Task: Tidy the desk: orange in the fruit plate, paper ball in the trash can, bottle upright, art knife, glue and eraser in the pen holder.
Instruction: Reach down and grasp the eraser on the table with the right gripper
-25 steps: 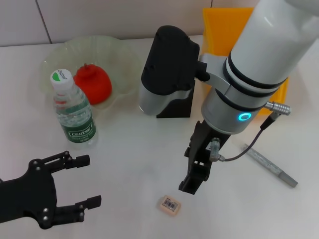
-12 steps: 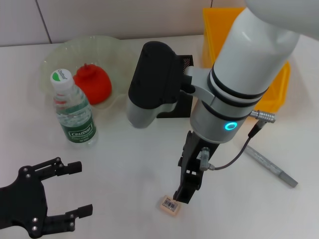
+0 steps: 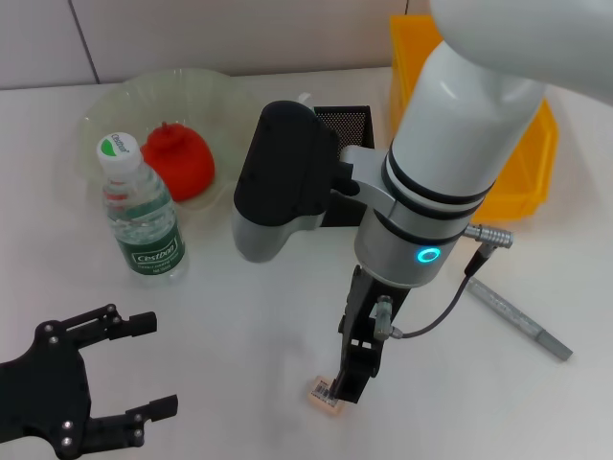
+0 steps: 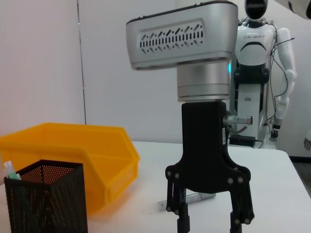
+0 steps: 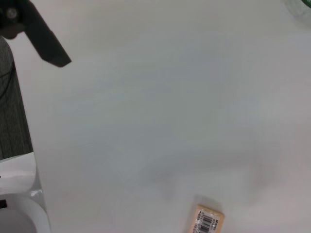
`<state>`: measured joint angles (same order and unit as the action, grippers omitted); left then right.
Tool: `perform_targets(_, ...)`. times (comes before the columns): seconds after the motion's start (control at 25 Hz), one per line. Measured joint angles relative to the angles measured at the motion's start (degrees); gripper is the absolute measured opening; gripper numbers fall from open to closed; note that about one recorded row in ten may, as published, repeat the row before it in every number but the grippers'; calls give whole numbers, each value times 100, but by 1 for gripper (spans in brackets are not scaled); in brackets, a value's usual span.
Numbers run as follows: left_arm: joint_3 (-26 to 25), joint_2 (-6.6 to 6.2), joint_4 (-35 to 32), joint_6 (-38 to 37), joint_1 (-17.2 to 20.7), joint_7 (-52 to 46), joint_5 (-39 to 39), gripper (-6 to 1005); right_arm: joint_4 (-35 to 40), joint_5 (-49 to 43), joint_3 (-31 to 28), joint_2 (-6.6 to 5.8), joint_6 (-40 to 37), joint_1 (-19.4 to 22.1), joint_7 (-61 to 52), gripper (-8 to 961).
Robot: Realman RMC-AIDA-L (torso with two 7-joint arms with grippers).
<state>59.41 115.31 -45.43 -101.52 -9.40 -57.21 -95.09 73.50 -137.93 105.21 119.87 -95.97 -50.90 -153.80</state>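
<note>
The tan eraser (image 3: 322, 393) (image 5: 208, 221) lies flat on the white desk near the front. My right gripper (image 3: 348, 381) (image 4: 209, 224) hangs just over it, open, with one finger covering the eraser's right end in the head view. The orange (image 3: 179, 161) rests in the pale green fruit plate (image 3: 105, 110). The bottle (image 3: 142, 216) stands upright in front of the plate. The black mesh pen holder (image 3: 345, 122) (image 4: 46, 199) shows behind my right arm, with the yellow trash can (image 3: 522, 177) (image 4: 73, 150) beside it. My left gripper (image 3: 153, 366) is open and empty at the front left. The paper ball is out of view.
A grey metal art knife (image 3: 519, 322) (image 4: 189, 199) lies on the desk right of my right arm. A small white and green item (image 4: 9, 170) pokes out of the pen holder. My right forearm spans the desk's middle. A humanoid robot stands far behind the table.
My right gripper has come down and toward the front left until it hangs over the eraser. My left gripper drew back toward the front edge, then stayed still.
</note>
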Motion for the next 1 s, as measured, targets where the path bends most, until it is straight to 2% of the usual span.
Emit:
perform_targets(0.32, 1, 9, 9, 16, -7, 10, -2, 810, -112, 15, 176, 1, 84, -61, -35, 732)
perform_targets(1.0, -10, 36, 105, 45, -60, 127, -128, 810, -950, 345, 794, 1, 577, -626, -37, 712)
